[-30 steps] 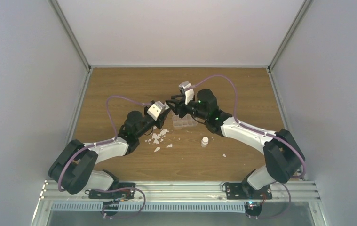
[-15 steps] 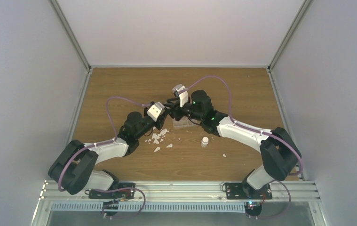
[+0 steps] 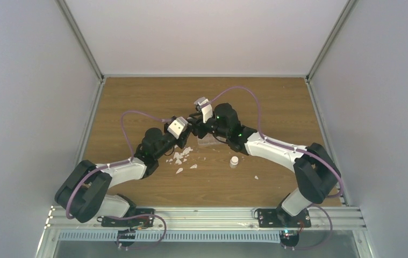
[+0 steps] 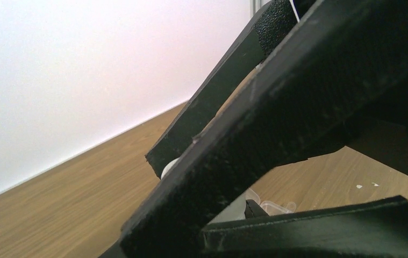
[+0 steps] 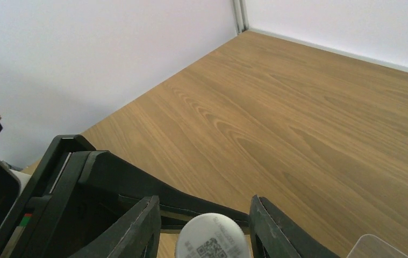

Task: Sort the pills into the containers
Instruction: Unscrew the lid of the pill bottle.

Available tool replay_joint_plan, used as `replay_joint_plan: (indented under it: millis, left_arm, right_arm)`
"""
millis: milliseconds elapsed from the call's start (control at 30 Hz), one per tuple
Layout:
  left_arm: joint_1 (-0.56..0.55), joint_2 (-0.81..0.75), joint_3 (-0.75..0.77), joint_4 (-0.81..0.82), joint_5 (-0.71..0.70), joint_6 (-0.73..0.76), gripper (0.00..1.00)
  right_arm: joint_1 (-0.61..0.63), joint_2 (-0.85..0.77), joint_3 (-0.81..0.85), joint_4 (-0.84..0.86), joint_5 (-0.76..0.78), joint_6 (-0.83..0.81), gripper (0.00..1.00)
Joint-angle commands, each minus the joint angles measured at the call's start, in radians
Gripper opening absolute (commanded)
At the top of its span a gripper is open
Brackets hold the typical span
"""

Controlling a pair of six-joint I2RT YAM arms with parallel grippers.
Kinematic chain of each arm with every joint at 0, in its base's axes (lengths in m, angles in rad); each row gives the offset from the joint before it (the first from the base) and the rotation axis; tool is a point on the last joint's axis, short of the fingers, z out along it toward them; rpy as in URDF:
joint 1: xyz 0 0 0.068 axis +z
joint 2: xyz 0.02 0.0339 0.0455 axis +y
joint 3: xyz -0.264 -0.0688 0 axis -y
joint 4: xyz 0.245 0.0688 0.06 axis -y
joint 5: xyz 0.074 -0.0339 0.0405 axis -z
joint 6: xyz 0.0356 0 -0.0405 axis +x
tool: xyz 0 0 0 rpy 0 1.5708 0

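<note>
My left gripper (image 3: 187,130) (image 4: 156,183) is shut on a white vial (image 4: 167,167), held up over the table's middle. The vial's cap (image 5: 210,236), printed with a QR code, sits between the fingers of my right gripper (image 5: 206,205) (image 3: 193,119). That gripper is open, with a gap on each side of the cap. The container, a flat clear organiser box (image 3: 210,141) (image 4: 272,207), lies on the wood just below and right of both grippers. One corner of it (image 5: 378,247) shows in the right wrist view. The pills are out of view.
A pile of white flakes (image 3: 180,156) lies under my left wrist. A second small white vial (image 3: 234,160) stands in front of the box, with a lone flake (image 3: 256,177) to its right. Grey walls enclose the wooden table (image 3: 137,97).
My right gripper has swung left towards the left gripper and opened wider; its fingers now straddle the vial cap. The left arm has held still.
</note>
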Motion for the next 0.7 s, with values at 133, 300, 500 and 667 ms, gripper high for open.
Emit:
replay_joint_plan:
  millis: [133,300,500,667]
  left_arm:
    - [-0.001,-0.017,-0.007,0.062,-0.008,0.004,0.64]
    - [-0.001,-0.018,-0.009,0.062,-0.008,0.007,0.64]
    - [-0.001,-0.016,-0.012,0.064,-0.011,0.011,0.64]
    - [0.001,-0.025,-0.033,0.089,0.000,0.025,0.64]
  right_arm:
    - [0.013,-0.001,0.015,0.013,0.030,-0.014,0.96]
    - [0.012,0.004,0.019,0.016,0.015,-0.016,0.89]
    - [0.012,-0.009,0.007,0.034,0.005,-0.028,0.75]
    - [0.005,-0.008,0.001,0.051,-0.043,-0.088,0.38]
